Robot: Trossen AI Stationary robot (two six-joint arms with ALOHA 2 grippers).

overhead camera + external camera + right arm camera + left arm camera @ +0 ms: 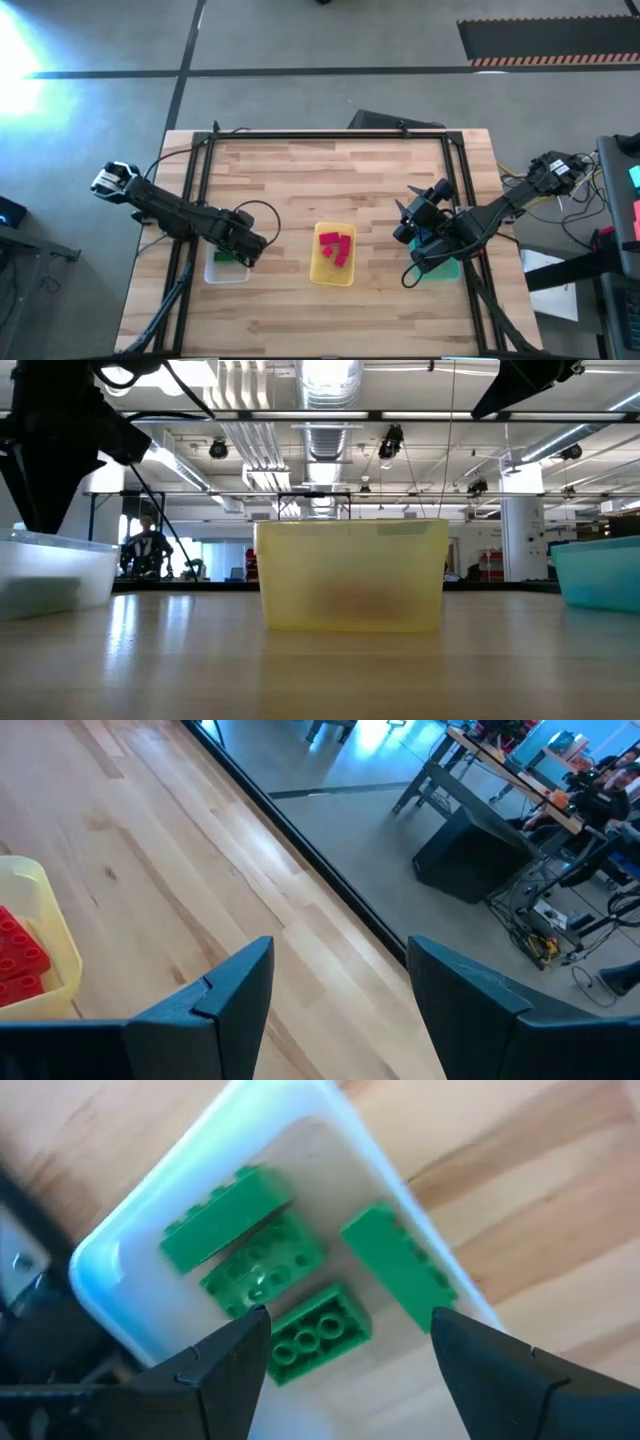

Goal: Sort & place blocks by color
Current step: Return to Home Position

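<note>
Several green blocks (300, 1275) lie loose on the floor of the clear tray (100, 1260), which sits on the table's left part (226, 268). My left gripper (350, 1335) hovers open just above that tray (245, 250), its fingers over the blocks and touching none. Red blocks (336, 246) lie in the yellow tray (333, 275) at the table's middle, and show in the right wrist view (20, 955). My right gripper (340, 965) is open and empty, raised above the teal tray (440, 268) at the table's right. A bit of blue shows in the teal tray.
The three trays stand in a row along the table's near half: clear (50, 570), yellow (350, 575), teal (600, 570). A black frame (330, 137) runs around the tabletop. Bare wood lies across the far half (330, 180). A person (147, 545) sits far behind.
</note>
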